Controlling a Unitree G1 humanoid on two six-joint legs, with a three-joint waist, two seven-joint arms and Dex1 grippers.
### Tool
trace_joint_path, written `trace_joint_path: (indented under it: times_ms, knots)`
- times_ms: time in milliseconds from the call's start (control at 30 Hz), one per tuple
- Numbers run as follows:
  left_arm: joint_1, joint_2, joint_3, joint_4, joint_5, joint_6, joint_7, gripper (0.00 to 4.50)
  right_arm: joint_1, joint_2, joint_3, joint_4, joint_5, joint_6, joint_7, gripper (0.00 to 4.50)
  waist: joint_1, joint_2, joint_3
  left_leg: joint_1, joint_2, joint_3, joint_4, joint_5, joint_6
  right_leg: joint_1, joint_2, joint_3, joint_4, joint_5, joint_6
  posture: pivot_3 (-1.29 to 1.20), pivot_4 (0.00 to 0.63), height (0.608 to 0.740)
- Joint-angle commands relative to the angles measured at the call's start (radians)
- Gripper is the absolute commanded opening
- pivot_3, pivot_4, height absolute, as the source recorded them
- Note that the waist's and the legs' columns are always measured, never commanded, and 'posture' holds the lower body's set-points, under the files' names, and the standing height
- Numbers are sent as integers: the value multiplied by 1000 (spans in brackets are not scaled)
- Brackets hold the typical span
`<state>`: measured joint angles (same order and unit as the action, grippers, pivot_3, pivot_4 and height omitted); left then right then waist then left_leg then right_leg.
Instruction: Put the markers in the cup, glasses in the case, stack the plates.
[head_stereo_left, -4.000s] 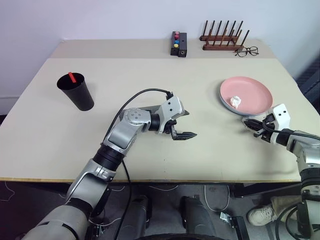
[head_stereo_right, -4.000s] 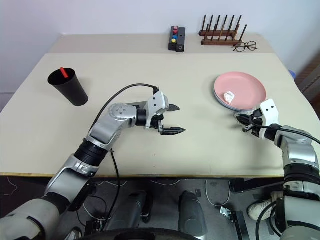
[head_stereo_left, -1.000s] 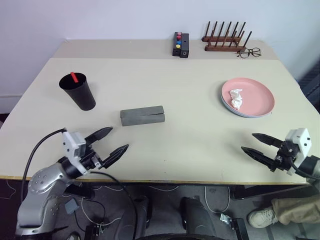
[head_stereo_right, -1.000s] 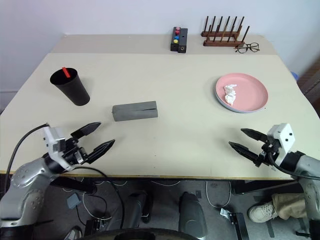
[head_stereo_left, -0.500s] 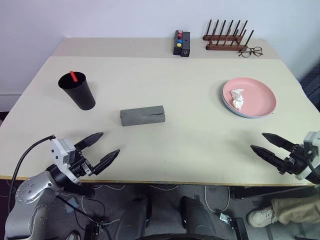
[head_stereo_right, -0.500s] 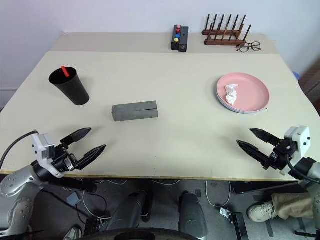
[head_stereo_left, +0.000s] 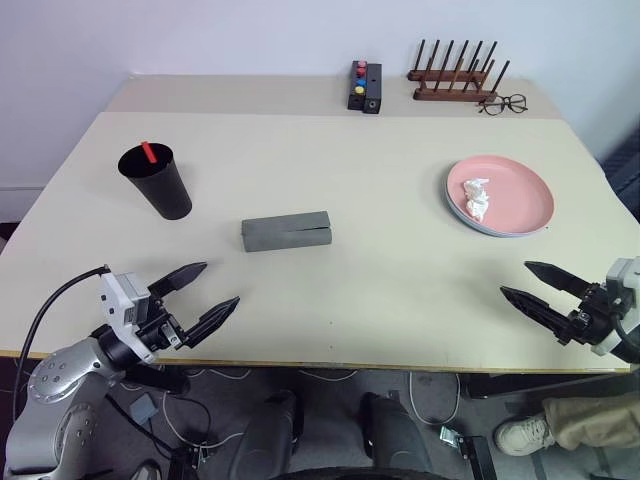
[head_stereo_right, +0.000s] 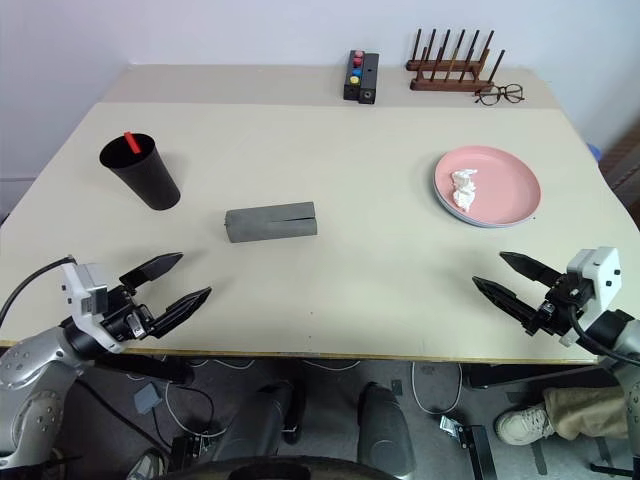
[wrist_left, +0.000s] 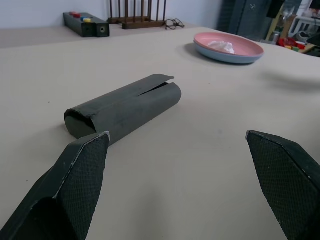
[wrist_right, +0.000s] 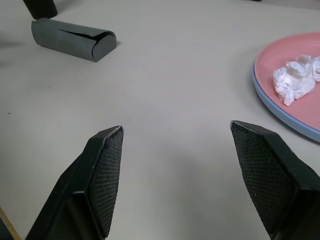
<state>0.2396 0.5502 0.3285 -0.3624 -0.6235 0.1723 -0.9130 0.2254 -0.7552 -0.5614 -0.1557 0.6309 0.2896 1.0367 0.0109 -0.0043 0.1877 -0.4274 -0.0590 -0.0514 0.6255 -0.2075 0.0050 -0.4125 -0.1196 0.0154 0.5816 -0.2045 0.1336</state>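
left gripper (head_stereo_left: 201, 294): fingers apart, empty, near left table edge, pointing level toward the case.
right gripper (head_stereo_left: 538, 290): fingers apart, empty, near right edge, pointing toward the centre.
marker (head_stereo_left: 146, 152): red tip standing in cup (head_stereo_left: 157, 182), far left.
case (head_stereo_left: 286, 232): lid shut, centre-left; contents hidden.
plates: pink plate (head_stereo_left: 516, 194) on blue plate (wrist_right: 280, 114), right; only the blue rim shows.
white wad (head_stereo_left: 474, 197): on the pink plate.
far edge: button box (head_stereo_left: 361, 87), wooden rack (head_stereo_left: 455, 78), spectacles (head_stereo_left: 503, 103).

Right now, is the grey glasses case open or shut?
Shut. The case lies on its side on the table, its lid flap folded down over the body, leaving a thin seam. Its contents cannot be seen.
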Motion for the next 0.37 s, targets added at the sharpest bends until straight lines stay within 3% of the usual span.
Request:
trace_joint_path:
  times_ms: [33, 367]
  knots:
    - [-11, 3, -3, -20, -6, 0, 8, 4500, -7, 12, 1, -6, -11, -34, -5, 3464, 0, 0, 0, 0, 0, 0, 0, 0, 0, 0, 0, 0, 0, 0, 0, 0, 150, 740]
    - [-25, -22, -25, 57, 27, -48, 8, 4500, 44, 70, 14, 11, -41, -106, -2, 3464, 1, 0, 0, 1, 0, 0, -2, 0, 0, -1, 0, 0, -1, 0, -1, 0, 150, 740]
